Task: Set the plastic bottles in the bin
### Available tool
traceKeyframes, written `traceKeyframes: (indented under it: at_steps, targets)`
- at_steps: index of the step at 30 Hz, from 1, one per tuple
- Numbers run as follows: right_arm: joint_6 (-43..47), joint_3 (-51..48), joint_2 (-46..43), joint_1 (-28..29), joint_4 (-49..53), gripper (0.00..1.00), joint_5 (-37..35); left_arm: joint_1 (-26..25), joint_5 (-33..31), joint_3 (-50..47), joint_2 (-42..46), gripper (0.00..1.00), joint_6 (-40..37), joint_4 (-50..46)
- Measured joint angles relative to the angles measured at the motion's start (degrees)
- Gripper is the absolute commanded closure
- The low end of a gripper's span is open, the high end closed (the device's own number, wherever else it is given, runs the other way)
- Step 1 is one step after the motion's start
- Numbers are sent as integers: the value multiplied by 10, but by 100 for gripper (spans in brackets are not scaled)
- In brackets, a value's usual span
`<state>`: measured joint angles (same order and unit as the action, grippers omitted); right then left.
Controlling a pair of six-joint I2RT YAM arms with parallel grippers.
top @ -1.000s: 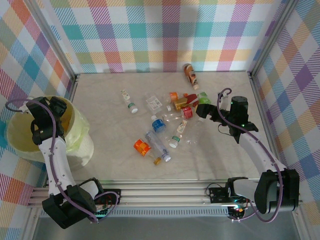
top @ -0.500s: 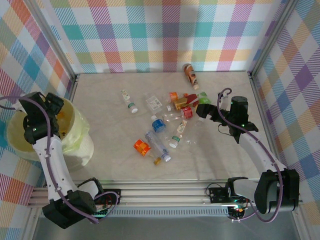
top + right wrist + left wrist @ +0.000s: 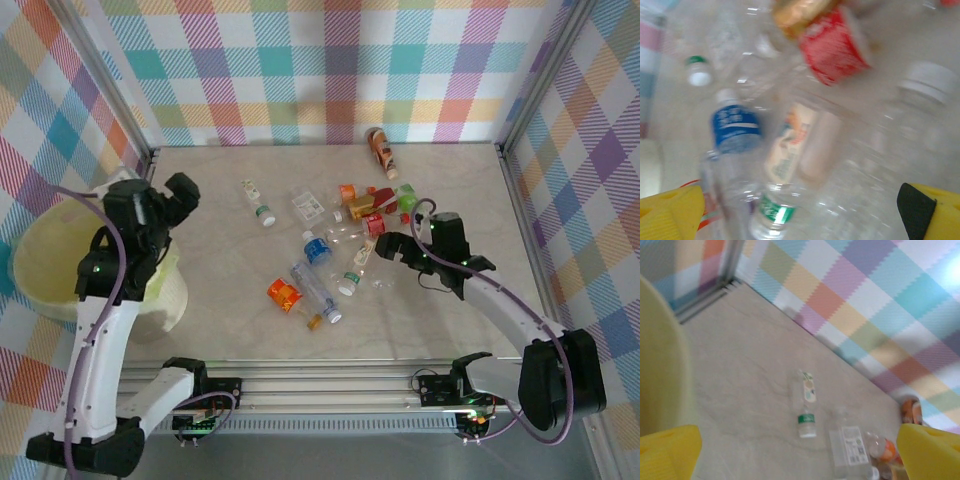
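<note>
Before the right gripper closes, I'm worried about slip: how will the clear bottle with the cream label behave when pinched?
The cream-label bottle looks empty and thin-walled, so it is probably light and apt to buckle when squeezed. It lies on its side on the smooth table, so a nudge may roll it. Its glossy plastic could slip.

Glossy clear plastic bottles point(image 3: 800, 145), matt tabletop point(image 3: 230, 290)
</note>
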<state>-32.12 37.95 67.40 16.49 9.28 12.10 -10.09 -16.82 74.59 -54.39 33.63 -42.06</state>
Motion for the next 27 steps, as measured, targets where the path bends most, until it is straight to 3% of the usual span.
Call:
traceKeyframes:
  at_steps: [5,9,16,27]
  targets:
    - [-33,-17,23,14,32,0,-42,-134,-43,3,-60,0,14,20]
    - [-44,-19,34,47,45,0,-57,-183,-32,8,-130,0,24,48]
    - [-74,-19,66,108,69,4,-136,-192,7,11,-221,0,59,92]
    - [-82,-18,124,134,61,13,-219,-192,23,13,-231,0,62,112]
